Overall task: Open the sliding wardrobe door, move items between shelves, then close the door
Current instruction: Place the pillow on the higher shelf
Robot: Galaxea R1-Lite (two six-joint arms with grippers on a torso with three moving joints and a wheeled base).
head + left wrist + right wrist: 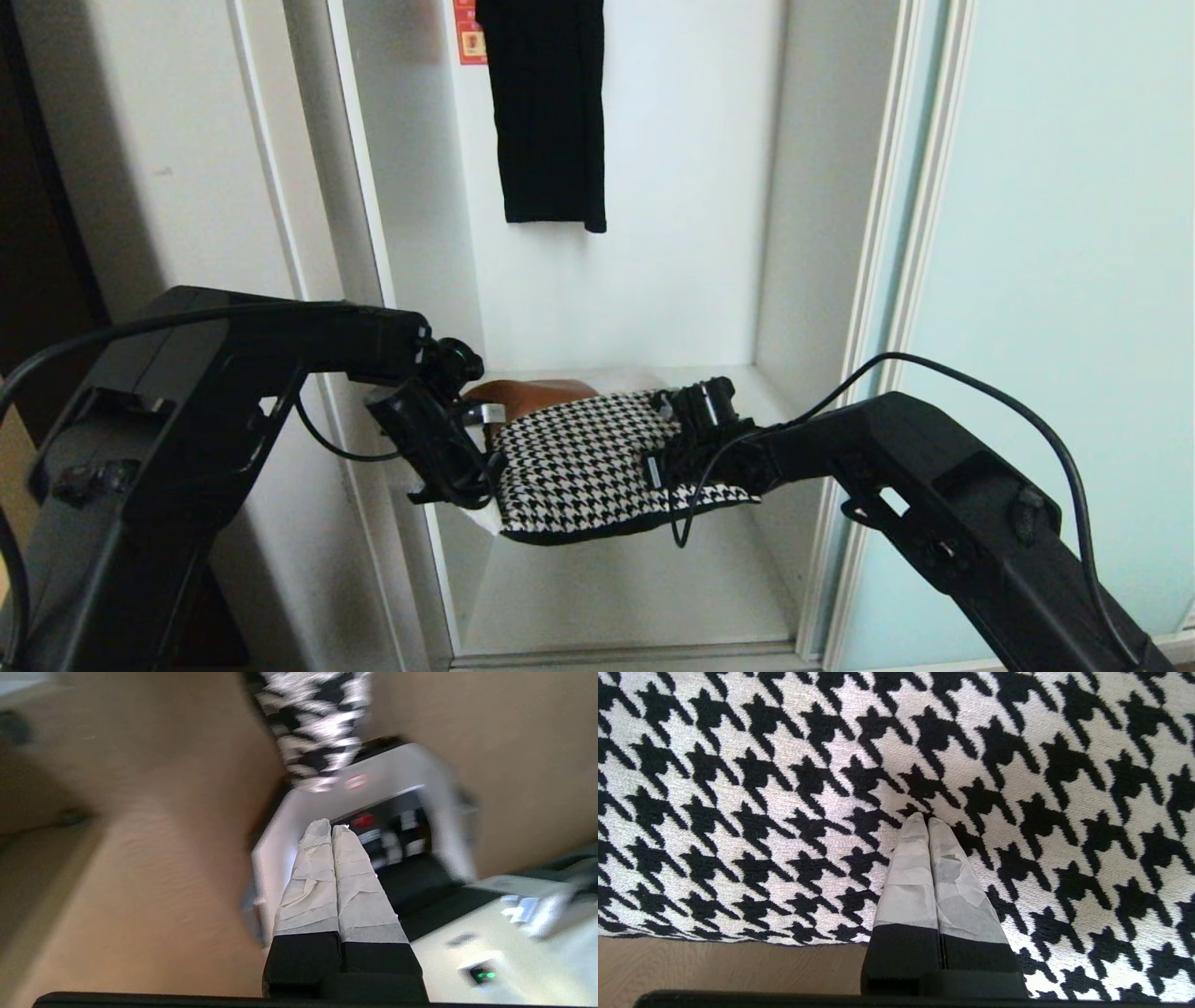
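Cushion flat, houndstooth face upward

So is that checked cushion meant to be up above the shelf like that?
The cushion does look askew: it is held up above the shelf, with the left gripper and right gripper, both shut, at its two sides. The black garment above hangs normally.

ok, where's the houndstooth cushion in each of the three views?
Head view: cushion low centre, above the shelf inside the open wardrobe, between both arms.
Left wrist view: only a blurred strip of the cushion at the top edge, beyond the shut left gripper.
Right wrist view: cushion fills nearly the whole picture, the shut right gripper pressed against it.
Shared landmark: the black-and-white houndstooth pattern.
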